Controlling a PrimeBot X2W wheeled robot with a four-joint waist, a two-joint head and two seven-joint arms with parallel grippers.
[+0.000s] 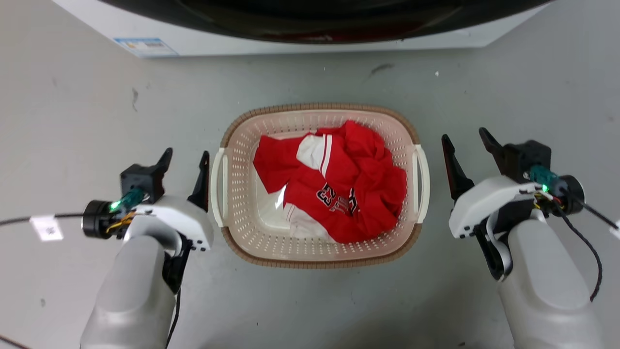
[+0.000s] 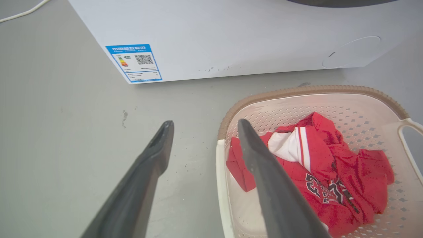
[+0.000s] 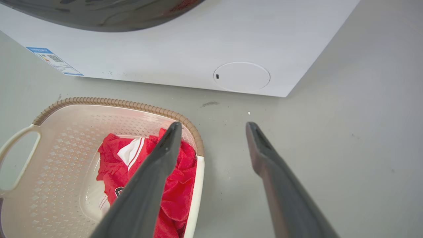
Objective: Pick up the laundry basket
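The laundry basket (image 1: 242,145) stands on the grey floor in the middle of the head view, cream and perforated with a brown woven-look rim (image 2: 310,90) (image 3: 132,105) and white side handles. A crumpled red and white jersey (image 1: 339,184) lies inside it. My left gripper (image 1: 186,157) is open just left of the basket's left handle (image 1: 216,186), its inner finger close to the handle. My right gripper (image 1: 467,138) is open a little to the right of the right handle (image 1: 422,182), apart from it. In each wrist view one finger overlaps the basket's edge and the other is over bare floor.
A white washing machine (image 1: 436,41) with a dark door stands just beyond the basket; a blue label (image 2: 134,62) marks its lower front corner. Grey floor surrounds the basket. A cable with a white tag (image 1: 46,227) trails off my left wrist.
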